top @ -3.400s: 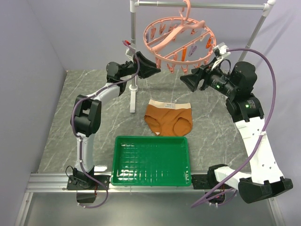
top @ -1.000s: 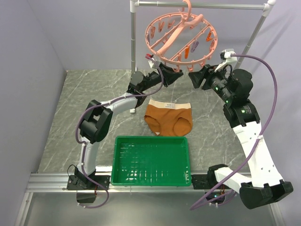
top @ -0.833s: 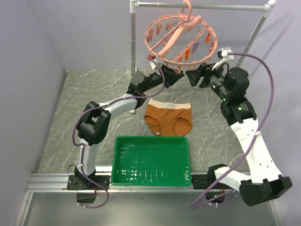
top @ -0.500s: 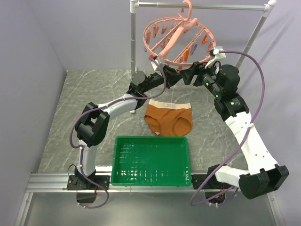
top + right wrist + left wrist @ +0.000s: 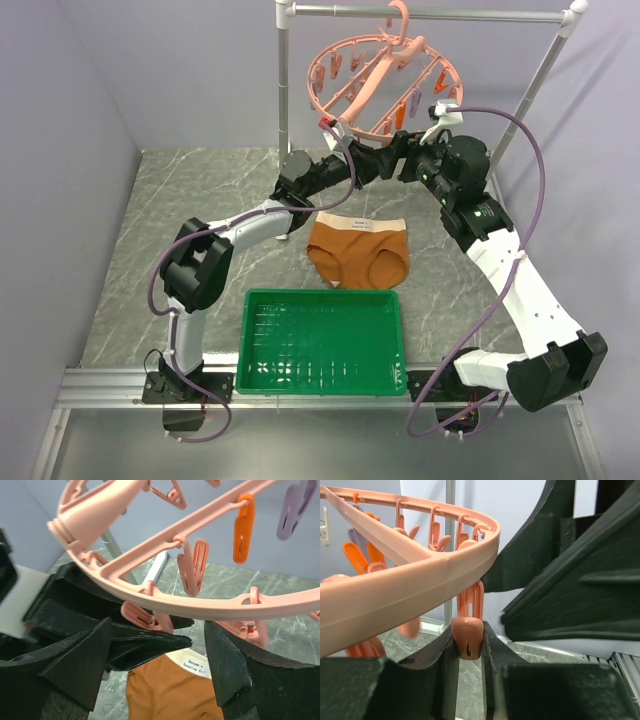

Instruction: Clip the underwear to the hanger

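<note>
The salmon-pink ring hanger (image 5: 385, 80) hangs by its hook from the grey rack bar, with several pink, orange and purple clothespins dangling. The rust-orange underwear (image 5: 358, 252) lies flat on the table below it, cream waistband towards the back. My left gripper (image 5: 372, 160) is under the ring's near rim. In the left wrist view (image 5: 468, 645) it is shut on a pink clothespin (image 5: 468, 630) hanging from the ring (image 5: 410, 587). My right gripper (image 5: 402, 158) is open and faces it. In the right wrist view (image 5: 157, 655) its fingers straddle the left gripper's tips and that clothespin (image 5: 142, 617), above the underwear (image 5: 170, 690).
A green tray (image 5: 322, 342) stands at the table's near edge, in front of the underwear. The grey rack's left upright (image 5: 283, 110) stands just behind my left arm, and its slanted right leg (image 5: 540, 70) is at the back right. Walls close in the left and back.
Both arms have closed in under the hanger: the left gripper moved right from the rack upright to the ring's near rim, the right gripper came down and faces it. The ring has turned a little.
</note>
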Motion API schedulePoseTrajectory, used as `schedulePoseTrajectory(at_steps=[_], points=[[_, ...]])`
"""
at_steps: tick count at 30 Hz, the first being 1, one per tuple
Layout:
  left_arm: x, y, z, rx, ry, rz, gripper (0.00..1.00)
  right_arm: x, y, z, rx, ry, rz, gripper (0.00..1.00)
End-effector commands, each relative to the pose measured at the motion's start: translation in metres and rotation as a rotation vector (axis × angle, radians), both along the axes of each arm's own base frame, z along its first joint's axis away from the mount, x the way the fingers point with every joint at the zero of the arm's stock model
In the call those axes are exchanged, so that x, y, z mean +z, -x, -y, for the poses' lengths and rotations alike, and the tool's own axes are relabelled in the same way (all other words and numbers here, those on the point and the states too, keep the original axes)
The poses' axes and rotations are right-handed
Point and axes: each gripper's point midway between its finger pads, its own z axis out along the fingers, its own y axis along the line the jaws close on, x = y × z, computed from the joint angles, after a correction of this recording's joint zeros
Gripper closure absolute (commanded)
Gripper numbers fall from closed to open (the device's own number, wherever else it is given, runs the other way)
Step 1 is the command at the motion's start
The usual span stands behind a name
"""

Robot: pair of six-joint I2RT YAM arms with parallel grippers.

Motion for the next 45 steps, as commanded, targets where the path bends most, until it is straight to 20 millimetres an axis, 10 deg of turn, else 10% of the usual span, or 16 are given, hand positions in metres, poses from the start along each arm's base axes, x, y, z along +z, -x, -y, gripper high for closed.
schedulePoseTrajectory(at_steps=[1, 24, 32, 45], points=[[0.038, 0.027, -0.002, -0.044, 0.028, 0.091, 1.00, 0.019, -0.006, 0.002, -0.041, -0.003, 0.061, 0.20], [0.031, 0.038, 0.009, -0.096, -0.020, 0.096, 0.99, 0.016, -0.018, -0.011, -0.006, -0.030, 0.039, 0.57], [0.029, 0.038, 0.000, -0.059, -0.020, 0.078, 0.80, 0.020, -0.015, -0.018, 0.036, -0.050, 0.032, 0.98], [0.035, 0.040, -0.004, -0.049, -0.005, 0.073, 0.52, 0.025, -0.007, -0.021, 0.075, -0.081, 0.036, 1.00]])
